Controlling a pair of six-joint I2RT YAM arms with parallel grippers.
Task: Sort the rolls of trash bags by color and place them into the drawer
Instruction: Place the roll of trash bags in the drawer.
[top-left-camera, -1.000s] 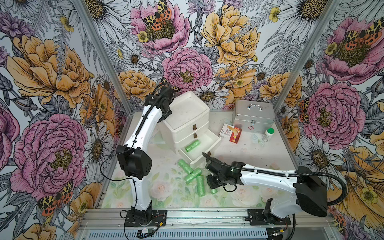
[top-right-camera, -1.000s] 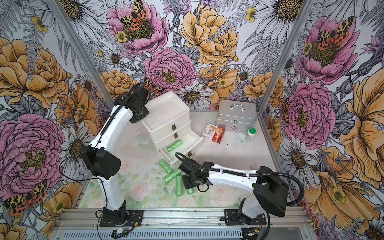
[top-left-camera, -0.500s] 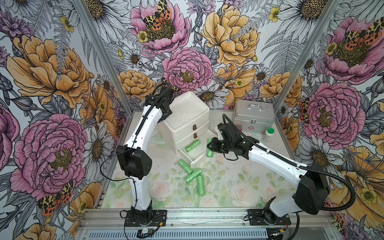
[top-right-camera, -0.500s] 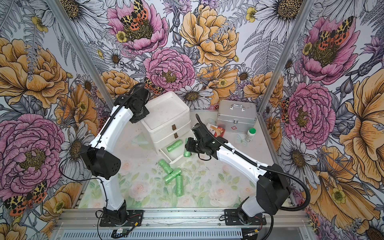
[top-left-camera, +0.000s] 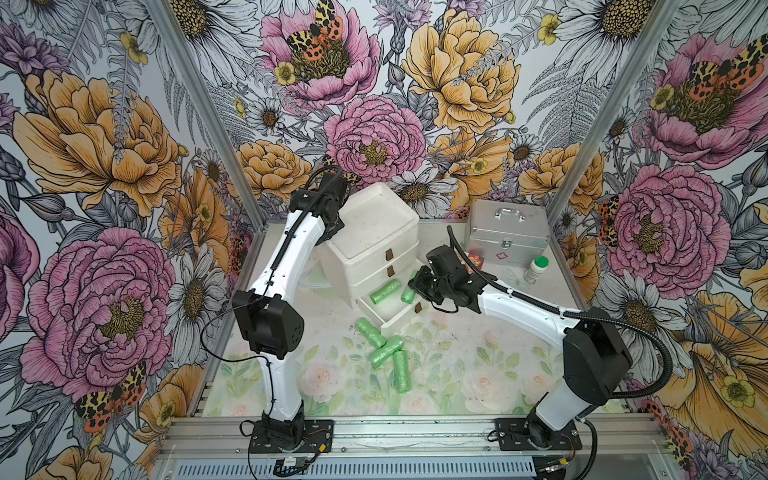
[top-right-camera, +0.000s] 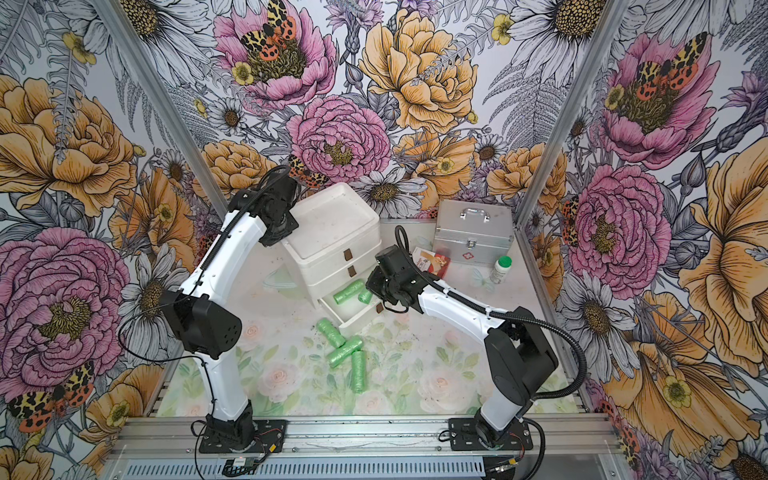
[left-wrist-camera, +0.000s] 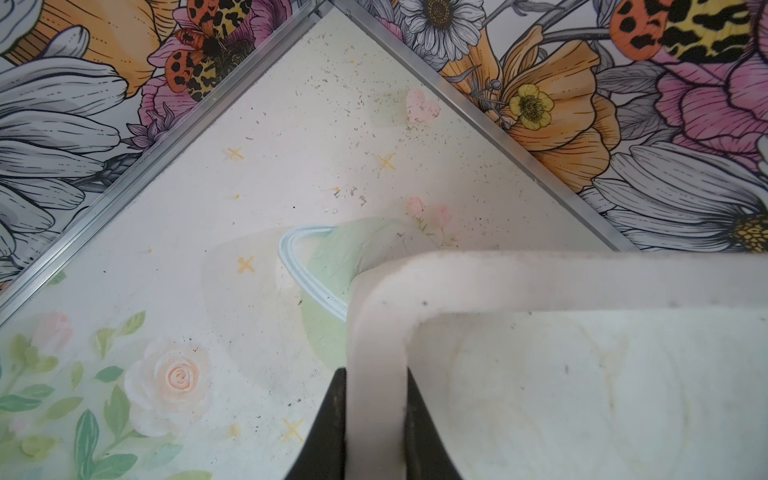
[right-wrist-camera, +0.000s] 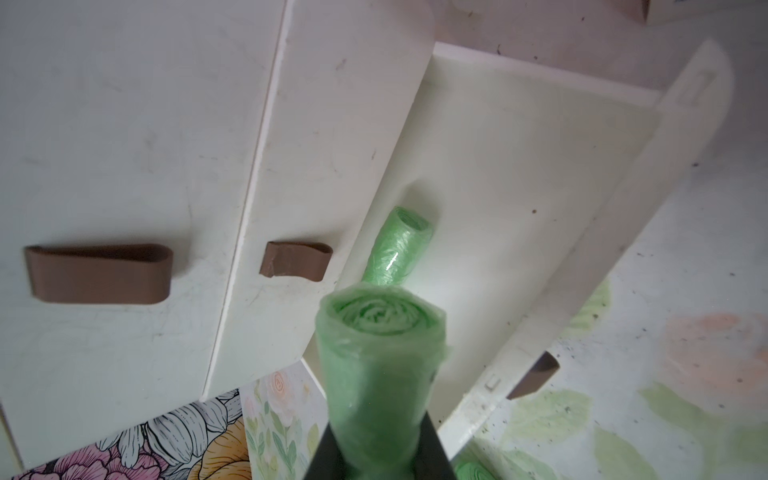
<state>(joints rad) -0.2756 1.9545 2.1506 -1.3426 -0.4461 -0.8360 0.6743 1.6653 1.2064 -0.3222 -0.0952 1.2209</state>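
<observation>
Both top views show a white three-drawer chest (top-left-camera: 374, 232) with its bottom drawer (top-left-camera: 392, 318) pulled out. One light green roll of trash bags (top-left-camera: 385, 291) lies inside the drawer. My right gripper (right-wrist-camera: 376, 440) is shut on another green roll (right-wrist-camera: 378, 365), held end-on just above the drawer's right part (top-right-camera: 365, 296). Three more green rolls (top-left-camera: 386, 351) lie on the mat just in front of the drawer. My left gripper (left-wrist-camera: 376, 399) is shut on the raised rim (left-wrist-camera: 374, 332) of the chest's top, at its back left corner.
A silver case (top-left-camera: 505, 232) stands at the back right. In front of it are a red and white card box (top-right-camera: 432, 262) and a white bottle with a green cap (top-left-camera: 536, 269). Flowered walls close in the left, back and right sides.
My right arm has risen from the mat near the loose rolls and swung back and left, carrying a green roll to above the open drawer. The left arm has not moved.
</observation>
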